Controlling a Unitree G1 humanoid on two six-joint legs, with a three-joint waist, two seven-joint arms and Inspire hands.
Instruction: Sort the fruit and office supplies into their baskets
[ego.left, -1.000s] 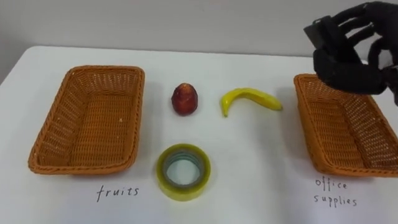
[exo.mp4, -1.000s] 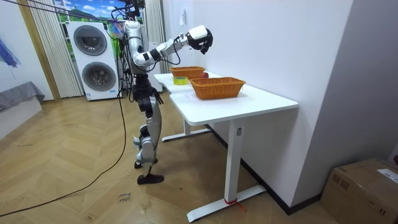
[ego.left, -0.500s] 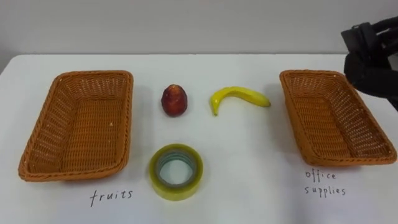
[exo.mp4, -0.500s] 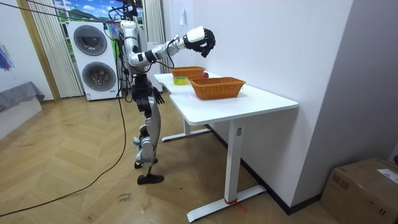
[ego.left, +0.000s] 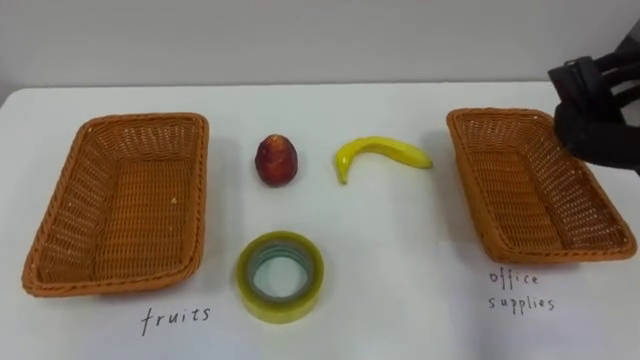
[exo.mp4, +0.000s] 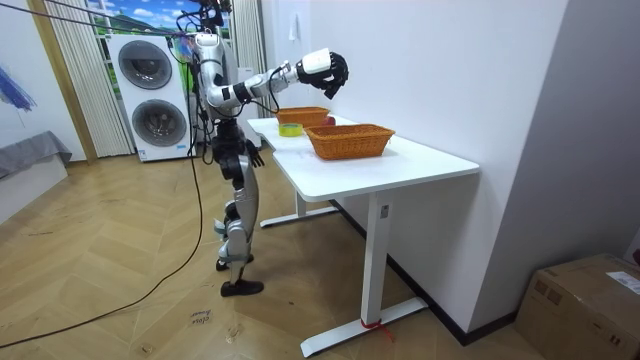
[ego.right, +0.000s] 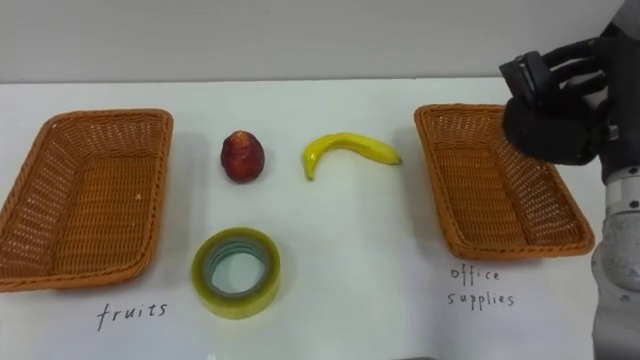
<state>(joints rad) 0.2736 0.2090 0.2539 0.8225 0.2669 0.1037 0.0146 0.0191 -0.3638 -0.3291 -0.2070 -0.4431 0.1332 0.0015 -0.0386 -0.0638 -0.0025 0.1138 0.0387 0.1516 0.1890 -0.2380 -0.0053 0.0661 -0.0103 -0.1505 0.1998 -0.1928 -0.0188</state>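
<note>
A red apple (ego.left: 277, 160) and a yellow banana (ego.left: 380, 153) lie side by side at the middle of the white table (ego.left: 400, 250). A roll of yellowish tape (ego.left: 280, 308) lies flat in front of them. The wicker basket labelled fruits (ego.left: 197, 195) is on the left, and the one labelled office supplies (ego.left: 468, 185) is on the right; neither holds anything. My black right hand (ego.right: 560, 115) hangs in the air above the right basket's far right corner. Its fingers are bent and hold a black object. In the room view that hand (exo.mp4: 325, 68) is raised over the table.
Handwritten labels (ego.left: 175, 317) sit on the table in front of each basket. A wall runs along the table's far edge. In the room view I stand at the table's long side, with washing machines (exo.mp4: 155, 95) behind me.
The eye view has shifted, so the table's things sit further left. My right hand has come slightly lower and further over the right basket. Nothing on the table has moved.
</note>
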